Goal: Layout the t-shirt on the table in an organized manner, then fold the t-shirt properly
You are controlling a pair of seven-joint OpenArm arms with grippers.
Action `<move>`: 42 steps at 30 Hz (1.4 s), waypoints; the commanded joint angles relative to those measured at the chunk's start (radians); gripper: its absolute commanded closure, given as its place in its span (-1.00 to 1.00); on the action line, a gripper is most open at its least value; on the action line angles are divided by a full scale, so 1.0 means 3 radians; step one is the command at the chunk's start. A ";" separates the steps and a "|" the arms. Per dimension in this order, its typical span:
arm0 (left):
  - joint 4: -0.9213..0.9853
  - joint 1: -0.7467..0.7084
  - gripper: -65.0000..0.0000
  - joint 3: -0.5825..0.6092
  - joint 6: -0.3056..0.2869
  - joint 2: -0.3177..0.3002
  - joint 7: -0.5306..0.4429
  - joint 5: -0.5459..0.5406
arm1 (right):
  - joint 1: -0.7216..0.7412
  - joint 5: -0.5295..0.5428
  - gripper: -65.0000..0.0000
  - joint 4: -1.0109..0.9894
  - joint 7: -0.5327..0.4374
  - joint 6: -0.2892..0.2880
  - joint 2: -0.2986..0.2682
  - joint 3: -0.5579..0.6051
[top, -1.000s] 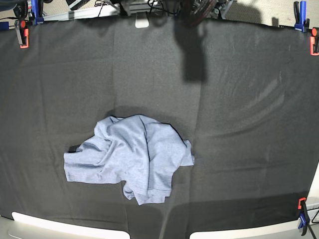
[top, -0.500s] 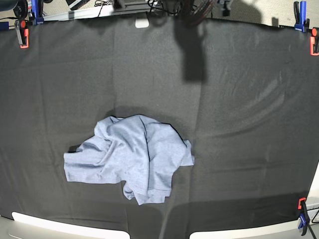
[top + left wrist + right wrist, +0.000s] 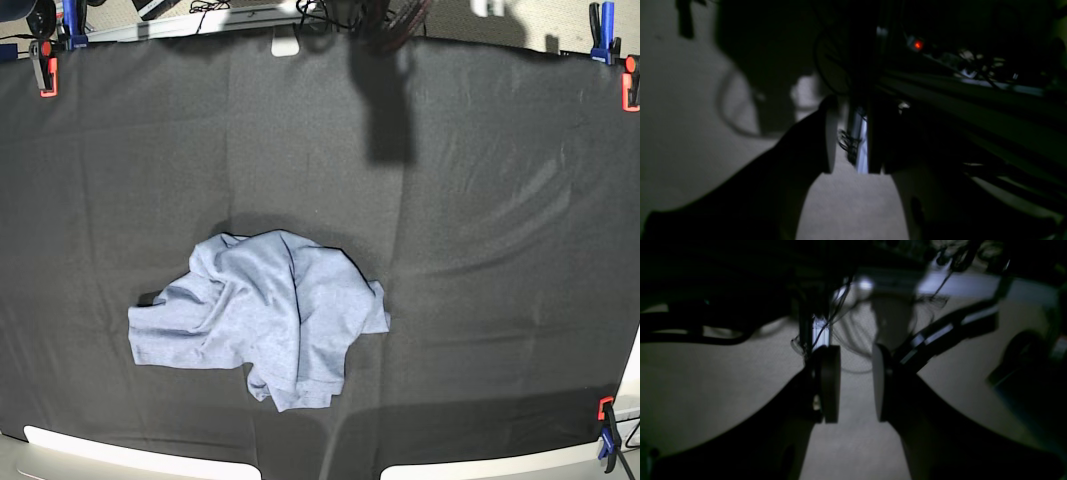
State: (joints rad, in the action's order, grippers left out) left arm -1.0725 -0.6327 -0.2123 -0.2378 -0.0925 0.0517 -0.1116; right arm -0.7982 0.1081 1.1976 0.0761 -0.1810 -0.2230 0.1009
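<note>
1. Both grippers stand parted with nothing between their pads: in the right wrist view the right gripper [image 3: 856, 383] shows a clear gap over pale floor, and in the left wrist view the left gripper [image 3: 853, 133] shows its two dark fingers apart, with only background clutter seen through the gap. Neither gripper shows in the base view.
2. Covering nearly the whole base view, the table [image 3: 500, 250] lies under matte black cloth, faintly creased on its right side.
3. On the table, left of centre and toward the near edge, the t-shirt [image 3: 265, 315] sits in a crumpled, light blue-grey heap. Folds run across it, one flap reaches to the left and another lump points toward the near edge. No lettering can be seen.
4. Along the far edge, a dark shadow [image 3: 385, 105] falls onto the cloth just right of centre.
5. Orange and blue clamps [image 3: 45, 60] grip the cloth at the far left corner, with more at the far right and near right corners.
</note>
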 commanded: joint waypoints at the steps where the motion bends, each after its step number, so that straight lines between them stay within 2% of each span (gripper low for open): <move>1: -0.0134 -0.0100 0.56 -0.0004 -0.0019 -0.0032 -0.0042 -0.0020 | -0.0123 0.0028 0.51 0.0193 -0.0057 -0.0019 -0.0048 -0.0008; 6: -0.0643 -0.0333 0.56 -0.0004 -0.0019 -0.0132 0.0025 -0.0140 | -0.0526 0.0267 0.51 0.1044 -0.0249 -0.0022 -0.0238 -0.0008; 11: -0.1047 -0.0437 0.56 -0.0008 -0.0019 -0.0193 0.0220 -0.0192 | -0.0842 0.0264 0.51 0.1783 -0.0225 -0.0070 -0.0356 -0.0008; 16: -0.1404 -0.0514 0.56 -0.0010 -0.0019 -0.0205 0.0242 -0.0182 | -0.0941 0.0264 0.51 0.2322 -0.0022 -0.0069 -0.0365 -0.0011; 21: -0.1843 -0.0514 0.56 -0.0010 -0.0020 -0.0244 0.0329 -0.0178 | -0.0931 0.0263 0.51 0.2733 -0.0024 -0.0069 -0.0365 -0.0093; 24: -0.2166 -0.0514 0.56 -0.0010 -0.0020 -0.0313 0.0371 -0.0005 | -0.0923 0.0264 0.51 0.2983 0.0003 -0.0069 -0.0365 -0.0272; 27: -0.2488 -0.0495 0.56 -0.0010 -0.0020 -0.0416 0.0403 0.0145 | -0.0856 0.0267 0.51 0.3221 0.0148 -0.0069 -0.0365 -0.0497; 32: -0.2934 -0.0415 0.56 -0.0009 -0.0019 -0.0632 0.0587 0.0144 | -0.0671 0.0529 0.51 0.3507 0.0436 -0.0067 -0.0364 -0.0821; 36: -0.3129 -0.0237 0.56 -0.0009 -0.0020 -0.0778 0.0696 0.0142 | -0.0496 0.0538 0.51 0.3600 0.0534 -0.0067 -0.0364 -0.0985; 42: -0.3159 0.0153 0.56 -0.0006 -0.0120 -0.0858 0.0926 0.0134 | -0.0062 0.0525 0.42 0.3601 0.1099 -0.0069 -0.0365 -0.1015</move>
State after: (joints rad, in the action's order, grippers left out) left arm -2.0193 -0.5735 -0.2119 -0.2722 -0.3481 0.3210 -0.0746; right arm -0.8066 0.2626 2.2555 0.4397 -0.2024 -0.3271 -0.1978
